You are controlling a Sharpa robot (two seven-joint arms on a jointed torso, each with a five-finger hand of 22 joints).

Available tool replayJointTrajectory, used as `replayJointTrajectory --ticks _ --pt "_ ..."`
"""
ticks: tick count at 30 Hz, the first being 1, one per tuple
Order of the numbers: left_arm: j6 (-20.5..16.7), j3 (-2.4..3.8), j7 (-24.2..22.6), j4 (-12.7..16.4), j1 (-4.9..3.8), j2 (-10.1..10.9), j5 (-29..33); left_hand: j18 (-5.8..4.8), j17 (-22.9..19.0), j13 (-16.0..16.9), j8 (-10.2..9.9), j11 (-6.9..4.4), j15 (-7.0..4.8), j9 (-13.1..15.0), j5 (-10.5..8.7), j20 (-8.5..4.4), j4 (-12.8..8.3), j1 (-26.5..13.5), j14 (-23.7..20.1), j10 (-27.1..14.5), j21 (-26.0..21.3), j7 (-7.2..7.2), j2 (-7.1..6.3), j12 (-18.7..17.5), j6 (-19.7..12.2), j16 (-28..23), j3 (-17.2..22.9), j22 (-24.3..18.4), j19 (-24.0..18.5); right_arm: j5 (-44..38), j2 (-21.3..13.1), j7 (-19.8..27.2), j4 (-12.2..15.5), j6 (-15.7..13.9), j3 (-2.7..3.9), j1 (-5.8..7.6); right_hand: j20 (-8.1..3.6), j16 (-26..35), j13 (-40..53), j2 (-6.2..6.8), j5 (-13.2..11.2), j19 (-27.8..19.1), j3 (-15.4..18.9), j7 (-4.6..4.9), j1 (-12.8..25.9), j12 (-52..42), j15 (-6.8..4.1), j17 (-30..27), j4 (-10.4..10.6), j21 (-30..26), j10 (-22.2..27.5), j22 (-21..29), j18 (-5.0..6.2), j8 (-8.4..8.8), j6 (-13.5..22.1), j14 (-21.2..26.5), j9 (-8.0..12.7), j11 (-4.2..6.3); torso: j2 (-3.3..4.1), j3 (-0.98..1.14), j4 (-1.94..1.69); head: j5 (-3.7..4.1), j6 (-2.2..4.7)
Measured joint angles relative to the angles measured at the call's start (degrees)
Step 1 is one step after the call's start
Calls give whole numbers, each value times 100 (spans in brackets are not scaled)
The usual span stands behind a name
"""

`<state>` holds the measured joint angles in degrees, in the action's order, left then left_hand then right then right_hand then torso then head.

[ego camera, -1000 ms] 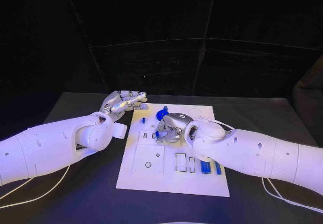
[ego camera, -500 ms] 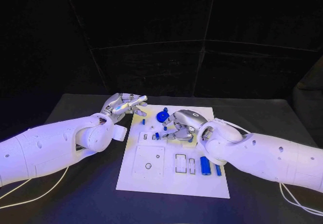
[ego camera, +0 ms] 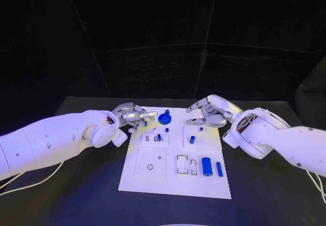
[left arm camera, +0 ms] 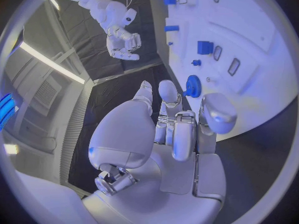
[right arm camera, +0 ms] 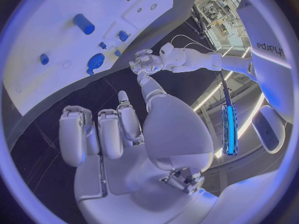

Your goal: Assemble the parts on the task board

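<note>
Left hand: fingers loosely curled, holding nothing. Right hand: raised, fingers parted, holding nothing. Both arms reach inward.

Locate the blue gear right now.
Head view: the blue gear sits at the task board's far-left corner, beside the left hand.

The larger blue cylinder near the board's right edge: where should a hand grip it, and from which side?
The larger blue cylinder lies flat on the task board, long axis running near to far. Probably best pinched across its middle from above, fingers on its two long sides. A thinner blue rod lies close on its right, so finger room there is tight.
</note>
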<state>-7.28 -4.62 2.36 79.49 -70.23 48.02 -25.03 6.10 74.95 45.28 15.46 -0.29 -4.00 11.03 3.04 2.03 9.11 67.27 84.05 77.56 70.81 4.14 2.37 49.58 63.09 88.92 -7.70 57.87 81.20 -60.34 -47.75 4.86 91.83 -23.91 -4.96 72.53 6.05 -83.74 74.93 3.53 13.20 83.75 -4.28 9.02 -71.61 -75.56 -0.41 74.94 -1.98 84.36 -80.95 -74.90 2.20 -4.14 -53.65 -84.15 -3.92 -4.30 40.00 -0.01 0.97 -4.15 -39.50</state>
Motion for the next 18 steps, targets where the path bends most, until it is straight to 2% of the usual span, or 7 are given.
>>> replayJointTrajectory --ticks 1,2,4,6,7,12,18 --pt "102 0 203 -24 -31 -42 -178 1 0 380 154 -19 0 113 0 0 105 -101 0 -36 141 4 36 383 -48 61 -117 174 0 103 -37 16 -10 0 0 17 0 0 0 0 0 0 9 -8 0 0 0 0 -9 0 0 0 0 -1 -8 0 -5 0 -11 7 2 -5 -10" --pt "233 0 467 -55 -77 -103 -417 1 0 588 246 -23 0 182 0 0 224 -253 0 -40 211 -18 50 592 -68 90 -234 264 0 235 -72 34 -40 -4 0 37 0 0 0 -1 18 0 28 11 -33 0 0 0 -28 0 0 0 0 -1 -28 0 -7 0 -26 16 6 -13 -21" --pt "419 0 839 -93 -145 -199 -788 1 0 837 390 -28 0 294 0 -18 500 -530 0 -45 289 -30 52 833 -80 91 -425 357 -18 400 -103 51 -87 -15 0 50 -3 0 0 -2 45 -3 39 -8 -56 0 0 0 -39 0 0 0 0 -1 -51 0 -7 0 -48 29 11 -23 -37" --pt "601 4 1223 -128 -203 -303 -1216 1 0 1056 549 -43 0 424 0 -30 675 -588 0 -59 364 -68 53 1046 -118 91 -574 463 -30 553 -128 63 -119 -30 0 55 -22 0 0 -2 72 -22 75 -8 -56 0 0 0 -47 0 0 0 0 -2 -50 0 -7 0 -73 42 14 -40 -55" --pt "666 4 1379 -143 -221 -347 -1393 -74 0 1159 640 -43 -1 501 -19 -30 720 -588 0 -59 408 -68 53 1147 -118 91 -619 524 -30 609 -134 66 -129 -35 0 57 -22 0 0 -34 99 -22 78 -20 -88 0 0 0 -49 0 0 0 0 -29 -62 0 -7 0 -81 47 16 -48 -61" --pt "831 -43 2067 -246 -285 -636 -2167 -84 -1 1455 1015 -75 -41 834 -18 -36 735 -395 0 -27 532 -129 136 1435 -263 91 -736 699 -37 784 -128 68 -200 -63 -1 70 -22 0 0 -74 392 -22 141 -10 -225 0 0 -1 -112 0 0 0 0 -29 -90 0 -7 0 -116 73 29 -85 -76" --pt "887 -112 2559 -322 -317 -904 -2657 -84 -1 1709 1436 -117 -82 1224 -18 -83 738 -393 0 14 726 -192 138 1678 -405 91 -914 1002 3 853 -111 36 -248 -85 -2 75 -22 21 0 -75 477 -22 156 -10 -224 0 0 -1 -128 -12 -23 0 0 -29 -90 0 -7 22 -129 88 38 -123 -85"
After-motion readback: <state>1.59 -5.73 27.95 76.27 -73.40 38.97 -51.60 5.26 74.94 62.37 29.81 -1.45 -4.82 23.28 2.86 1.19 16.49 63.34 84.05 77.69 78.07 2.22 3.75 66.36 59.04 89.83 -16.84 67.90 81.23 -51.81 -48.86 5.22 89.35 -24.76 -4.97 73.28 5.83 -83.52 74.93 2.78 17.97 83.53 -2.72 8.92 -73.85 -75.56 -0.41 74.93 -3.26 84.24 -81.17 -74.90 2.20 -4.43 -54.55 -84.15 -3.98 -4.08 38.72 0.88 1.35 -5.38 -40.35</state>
